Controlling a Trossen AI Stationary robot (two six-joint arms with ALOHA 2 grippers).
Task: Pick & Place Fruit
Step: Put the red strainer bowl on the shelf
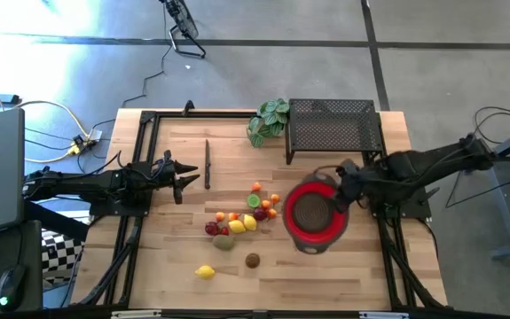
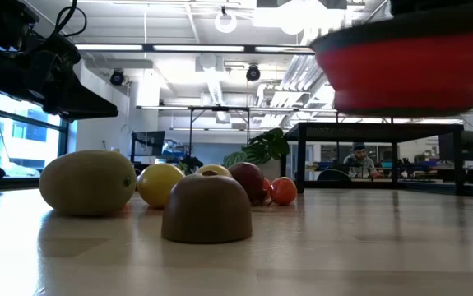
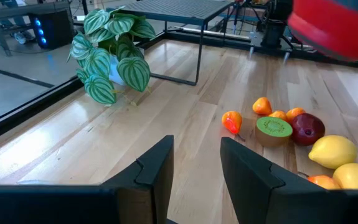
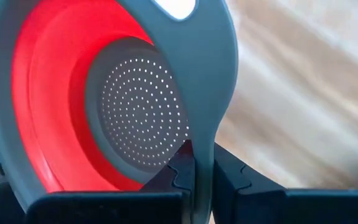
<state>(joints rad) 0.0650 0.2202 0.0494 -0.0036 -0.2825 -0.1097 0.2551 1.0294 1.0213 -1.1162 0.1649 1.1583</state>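
Plastic-looking toy fruit (image 1: pixel 241 221) sits clustered mid-table, a lemon (image 1: pixel 205 272) and a brown piece (image 1: pixel 252 260) lying apart nearer the front edge. The right gripper (image 4: pixel 194 177), fingers clamped on the grey rim of a red colander bowl (image 1: pixel 315 214), holds it clear of the wood beside the pile. The left gripper (image 3: pixel 194 165) waits with fingers apart and empty, facing the fruit. Each piece seems light, hard and smooth, likely to roll; a pinch across the widest part looks safest.
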